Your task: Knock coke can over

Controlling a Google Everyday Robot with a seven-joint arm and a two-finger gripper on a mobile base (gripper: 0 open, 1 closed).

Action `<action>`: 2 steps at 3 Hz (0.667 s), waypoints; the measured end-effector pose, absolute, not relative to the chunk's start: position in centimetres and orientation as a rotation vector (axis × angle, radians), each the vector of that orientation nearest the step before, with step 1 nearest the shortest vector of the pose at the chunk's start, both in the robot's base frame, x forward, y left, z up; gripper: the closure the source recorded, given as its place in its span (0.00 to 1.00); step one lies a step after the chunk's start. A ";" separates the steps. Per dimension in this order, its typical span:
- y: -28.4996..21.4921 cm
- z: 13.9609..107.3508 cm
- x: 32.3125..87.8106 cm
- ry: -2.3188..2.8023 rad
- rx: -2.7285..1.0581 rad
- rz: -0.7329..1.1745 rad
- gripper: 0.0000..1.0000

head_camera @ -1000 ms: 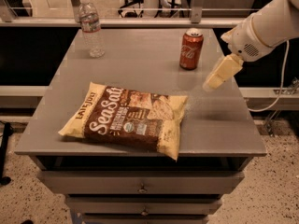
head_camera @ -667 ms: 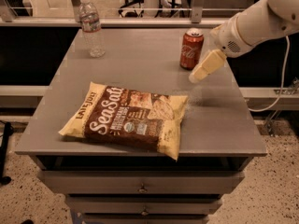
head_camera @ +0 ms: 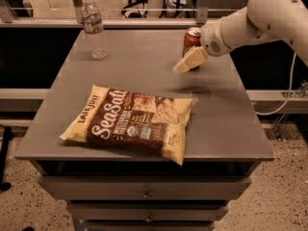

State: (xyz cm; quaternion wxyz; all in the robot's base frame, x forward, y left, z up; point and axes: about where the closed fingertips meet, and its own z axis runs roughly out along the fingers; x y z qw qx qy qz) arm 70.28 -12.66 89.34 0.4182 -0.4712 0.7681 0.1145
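Single camera view: the coke can (head_camera: 191,38) stands upright at the far right of the grey table (head_camera: 226,124), and the cream gripper (head_camera: 190,60) on the white arm (head_camera: 260,18) reaching in from the right sits low against the can's near-left side, covering its base; can't tell if the gripper is spread or closed. A clear water bottle (head_camera: 92,29) stands upright at the far left, well apart from the can. A chip bag (head_camera: 132,121) lies flat near the front edge above the drawers (head_camera: 144,194).
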 end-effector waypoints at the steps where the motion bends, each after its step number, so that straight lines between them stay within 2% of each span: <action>1: -11.0 89.5 71.0 1.900 -1.147 0.348 0.00; 2: -8.4 92.6 70.5 1.821 -1.135 0.425 0.00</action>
